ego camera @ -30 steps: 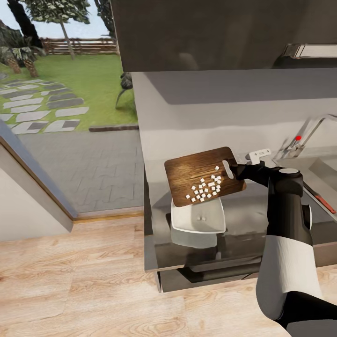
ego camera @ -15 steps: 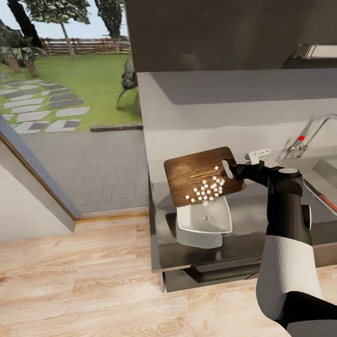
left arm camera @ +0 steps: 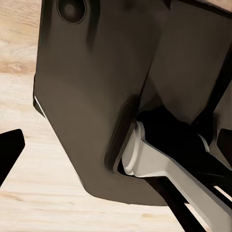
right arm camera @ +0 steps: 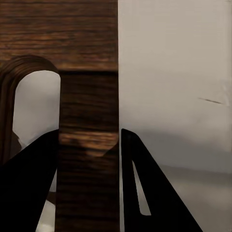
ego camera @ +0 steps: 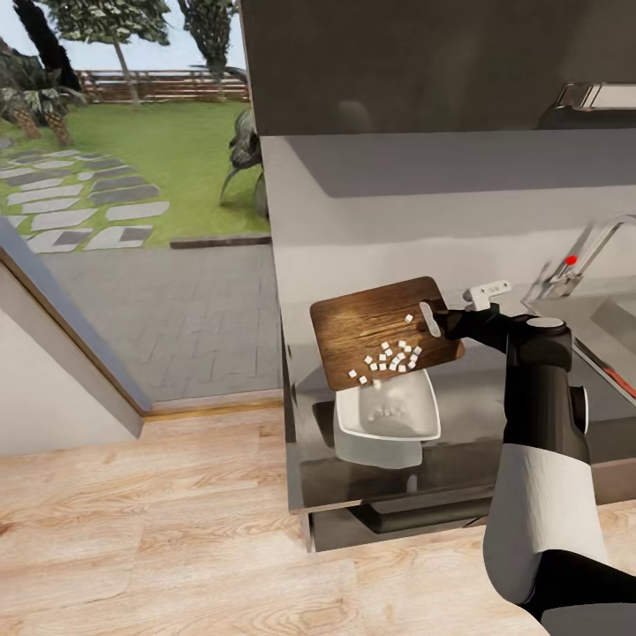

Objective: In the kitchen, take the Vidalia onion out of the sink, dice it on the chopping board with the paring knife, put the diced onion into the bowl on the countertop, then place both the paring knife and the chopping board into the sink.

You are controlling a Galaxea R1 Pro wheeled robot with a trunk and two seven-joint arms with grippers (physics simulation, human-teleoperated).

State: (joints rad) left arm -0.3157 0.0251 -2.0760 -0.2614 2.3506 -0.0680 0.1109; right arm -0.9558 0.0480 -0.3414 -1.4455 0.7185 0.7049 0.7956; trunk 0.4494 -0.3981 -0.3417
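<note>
Fingers [right arm camera: 29,188] either side of chopping board [right arm camera: 87,159] edge

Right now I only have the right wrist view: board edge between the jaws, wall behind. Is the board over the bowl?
Observer: Yes. In the head view the chopping board is tilted above the bowl, its low edge over it.
Operator: Where's the onion?
Observer: Most of the diced onion sits on the board near that low edge; a few pieces lie in the bowl.
</note>
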